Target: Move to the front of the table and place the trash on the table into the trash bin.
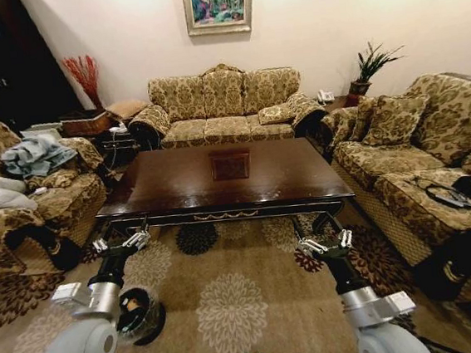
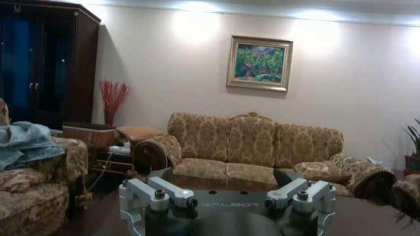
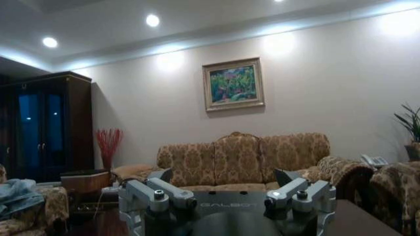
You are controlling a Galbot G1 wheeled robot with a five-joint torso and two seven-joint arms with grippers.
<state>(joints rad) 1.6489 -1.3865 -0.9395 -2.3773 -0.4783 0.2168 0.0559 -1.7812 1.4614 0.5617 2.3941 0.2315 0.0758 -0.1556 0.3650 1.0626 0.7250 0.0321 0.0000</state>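
Room: 3 patterned sofas (image 1: 224, 102) ring a floral rug (image 1: 231, 302); a framed painting (image 1: 218, 3) hangs on the far wall. Worktop (image 1: 178, 182): dark, glossy, with a square centre inlay. Bin (image 1: 140, 315): on the rug, beside the left arm. Left gripper (image 1: 122, 243) and right gripper (image 1: 325, 244): fingers spread, holding nothing, short of the worktop's near edge.

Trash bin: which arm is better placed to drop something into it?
Likely the left. The bin sits on the carpet just behind the open left gripper; the right gripper hangs far across.
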